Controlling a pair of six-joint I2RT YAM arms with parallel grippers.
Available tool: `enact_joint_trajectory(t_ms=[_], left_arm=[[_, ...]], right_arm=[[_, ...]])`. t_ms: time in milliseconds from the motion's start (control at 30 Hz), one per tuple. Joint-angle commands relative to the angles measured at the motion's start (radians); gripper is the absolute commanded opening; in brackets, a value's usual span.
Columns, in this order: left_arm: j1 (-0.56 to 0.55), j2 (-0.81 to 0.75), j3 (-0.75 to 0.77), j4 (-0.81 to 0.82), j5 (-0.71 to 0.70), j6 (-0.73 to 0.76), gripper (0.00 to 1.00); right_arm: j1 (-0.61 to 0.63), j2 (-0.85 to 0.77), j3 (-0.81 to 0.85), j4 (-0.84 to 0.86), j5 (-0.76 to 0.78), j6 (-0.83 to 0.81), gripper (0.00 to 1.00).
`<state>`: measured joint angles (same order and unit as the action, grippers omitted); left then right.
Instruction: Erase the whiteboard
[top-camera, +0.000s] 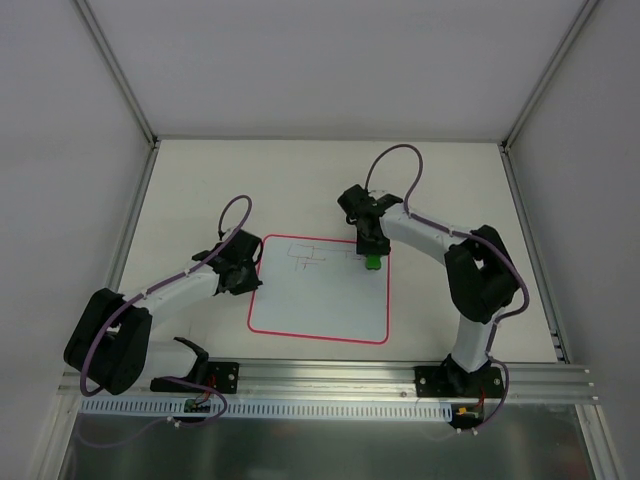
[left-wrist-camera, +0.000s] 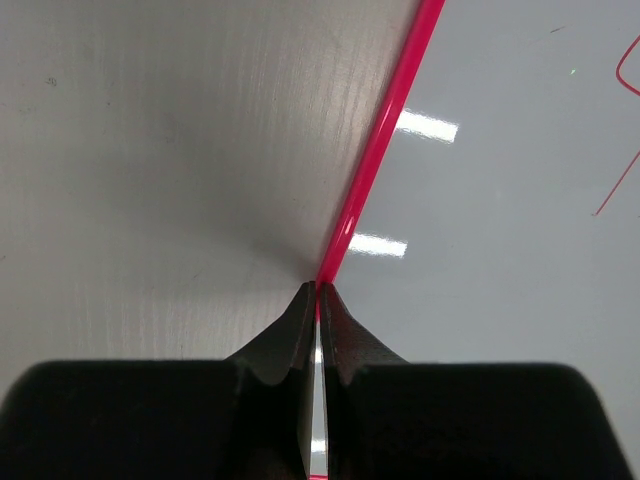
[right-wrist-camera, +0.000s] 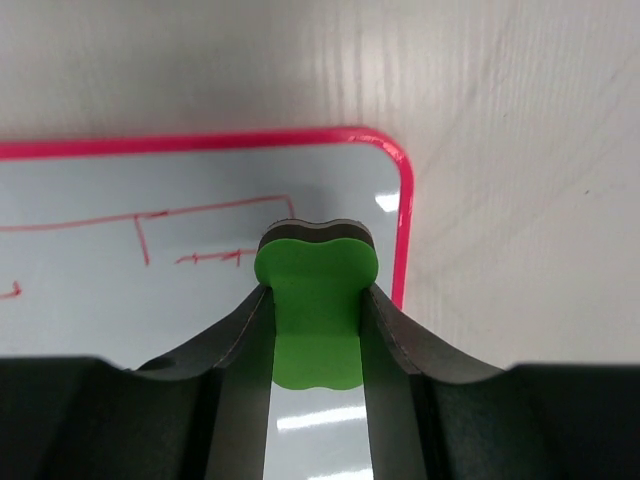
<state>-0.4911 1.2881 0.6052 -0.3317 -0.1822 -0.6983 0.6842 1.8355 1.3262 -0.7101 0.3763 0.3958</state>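
green foam, one eraser (right-wrist-camera: 315, 300), sits clamped between the right fingers (right-wrist-camera: 243, 335), which are spread only as wide as the block. its dark underside rests on the one whiteboard (top-camera: 320, 300) near the far right corner, just inside the red-pink border. there are two arms, one on each side of the board, which lies flat mid-bench (top-camera: 200, 180) between them. thin red marker lines (right-wrist-camera: 140, 222) run across its far part. the left fingers (left-wrist-camera: 300, 335) are clenched to a thin slit, with nothing between them. their tips meet on the board's left border.
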Motion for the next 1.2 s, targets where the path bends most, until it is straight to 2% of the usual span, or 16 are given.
enact_joint_trajectory(t_ms=[0,167,333,667,767,967,1067,1167], left_arm=[[-0.004,0.016,-0.022,-0.067,0.035,0.019,0.0],[-0.006,0.028,-0.021,-0.058,0.041,0.029,0.0],[-0.012,0.043,-0.012,-0.046,0.052,0.042,0.0],[-0.053,0.059,0.005,-0.036,0.049,0.046,0.0],[-0.053,0.047,-0.002,-0.038,0.046,0.04,0.0],[-0.05,0.025,-0.019,-0.04,0.026,0.026,0.0],[-0.049,0.024,-0.019,-0.04,0.027,0.026,0.0],[-0.05,0.024,-0.019,-0.04,0.026,0.028,0.0]], right_arm=[[-0.049,0.056,0.039,0.0,0.003,-0.081,0.0],[-0.086,0.159,0.088,0.017,-0.059,-0.152,0.0],[-0.058,0.237,0.143,0.02,-0.114,-0.146,0.0],[0.122,0.401,0.355,0.02,-0.276,-0.052,0.0],[0.136,0.418,0.373,0.021,-0.29,-0.043,0.0],[0.049,0.317,0.217,0.02,-0.18,-0.025,0.0],[-0.07,0.216,0.066,0.02,-0.14,-0.011,0.0],[-0.132,0.13,-0.056,0.018,-0.113,-0.012,0.0]])
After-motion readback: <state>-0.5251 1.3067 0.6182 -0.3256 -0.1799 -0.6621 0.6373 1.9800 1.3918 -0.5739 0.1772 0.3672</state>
